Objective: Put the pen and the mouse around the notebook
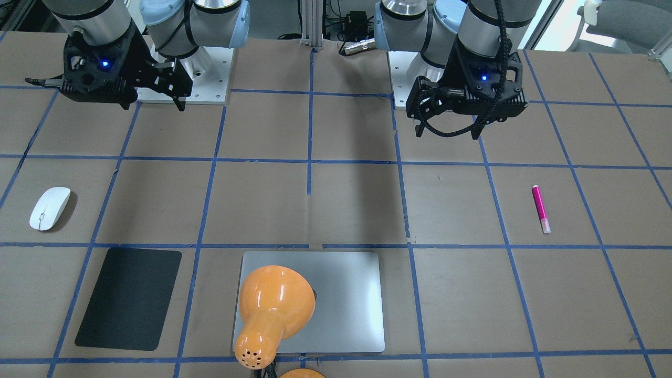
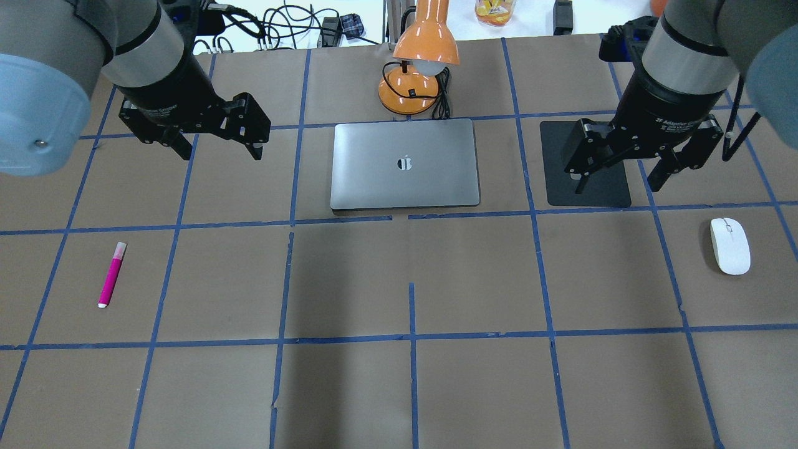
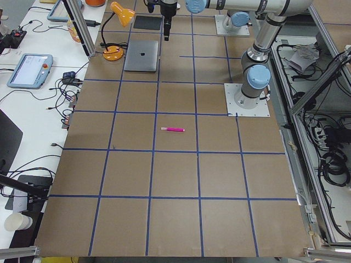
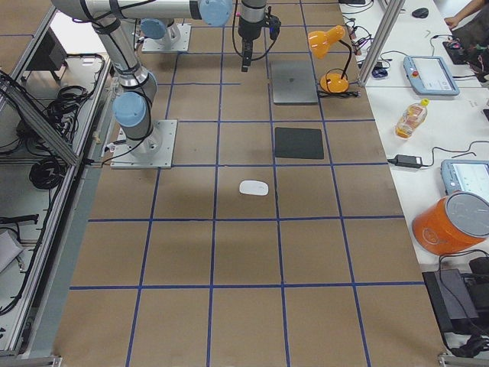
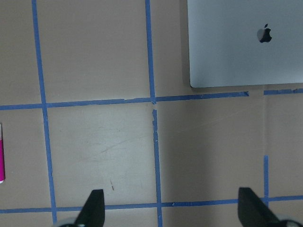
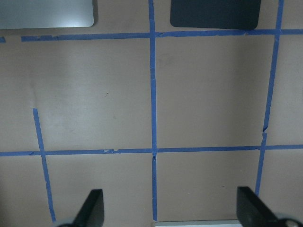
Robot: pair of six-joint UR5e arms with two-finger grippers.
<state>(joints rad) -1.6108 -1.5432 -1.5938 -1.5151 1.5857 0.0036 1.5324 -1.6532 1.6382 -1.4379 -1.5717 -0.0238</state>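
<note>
The magenta pen [image 2: 112, 274] with its pale cap lies on the table's left side, well in front of my left gripper [image 2: 219, 149]. That gripper hangs open and empty above the table. The white mouse [image 2: 730, 245] rests at the right, just in front and to the right of my right gripper [image 2: 617, 184], which is also open and empty. The silver notebook [image 2: 405, 163] lies shut at the back centre between both arms. In the left wrist view only the pen's edge [image 5: 1, 161] shows, far left of the notebook's corner [image 5: 246, 42].
A black mat [image 2: 614, 196] lies right of the notebook, behind my right gripper. An orange desk lamp [image 2: 424, 56] stands behind the notebook, its head over it. Blue tape lines grid the brown table. Benches with devices and a bottle flank the far edge.
</note>
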